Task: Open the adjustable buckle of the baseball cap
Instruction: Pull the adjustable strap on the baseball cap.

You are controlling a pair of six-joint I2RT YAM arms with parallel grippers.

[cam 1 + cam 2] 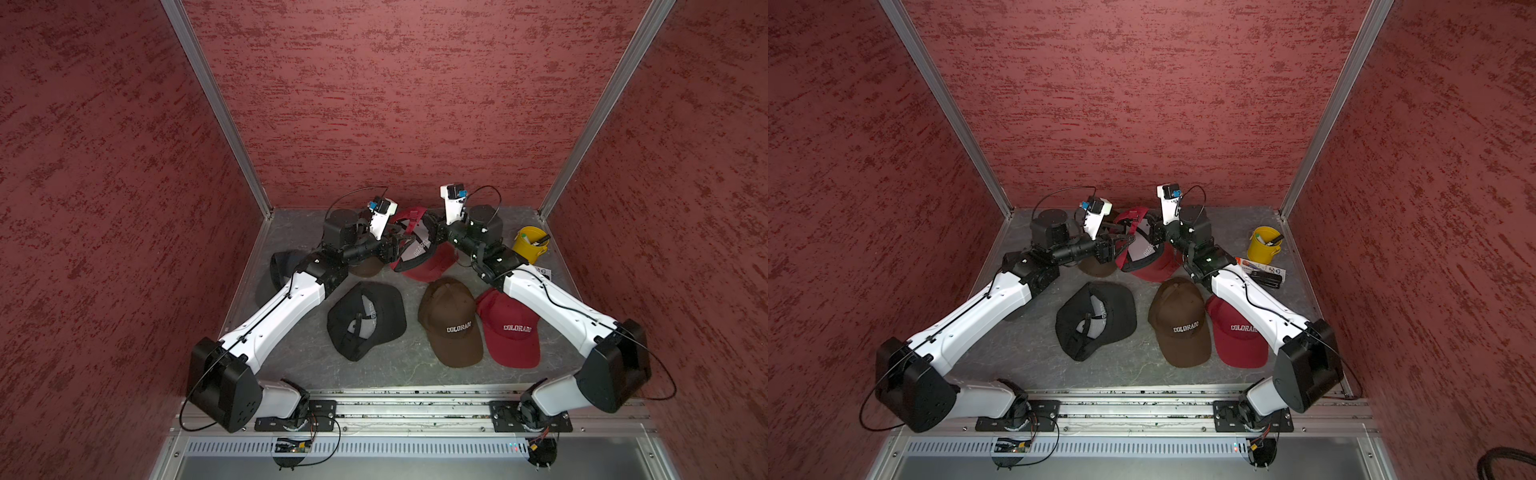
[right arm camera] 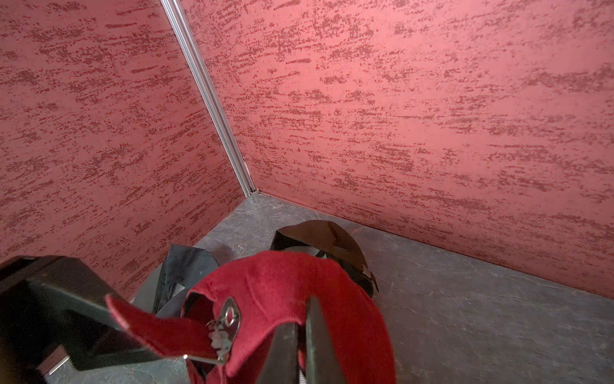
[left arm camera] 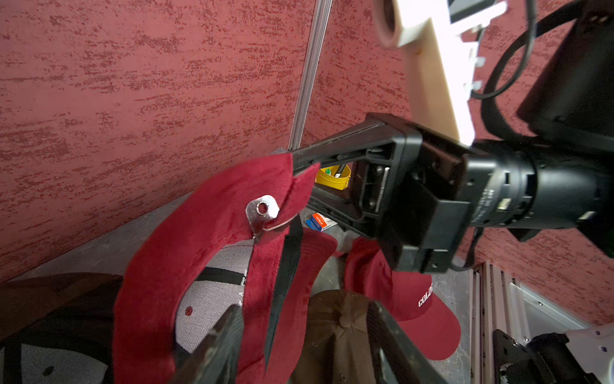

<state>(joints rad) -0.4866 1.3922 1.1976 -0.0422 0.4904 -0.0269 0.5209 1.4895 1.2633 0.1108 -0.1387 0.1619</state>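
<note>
A red baseball cap (image 1: 417,239) (image 1: 1142,249) is held up off the table at the back middle, inside facing out. My right gripper (image 2: 304,316) (image 1: 432,226) is shut on the cap's rear band just beside the buckle. The metal buckle (image 3: 262,211) (image 2: 229,319) sits on the red strap; its flap stands raised and its teeth show. The strap tail (image 2: 156,327) points toward my left gripper. My left gripper (image 3: 304,307) (image 1: 400,243) is open, its jaws standing wide apart around the cap's lower rim and black sweatband (image 3: 285,266) without pinching them.
On the table lie a black cap (image 1: 365,320), a brown COLORADO cap (image 1: 451,328) and a red COLORADO cap (image 1: 511,332). Another brown cap (image 1: 365,268) and a dark cap (image 1: 282,266) lie under the left arm. A yellow bucket (image 1: 530,245) and a small box (image 1: 1262,270) are at the back right.
</note>
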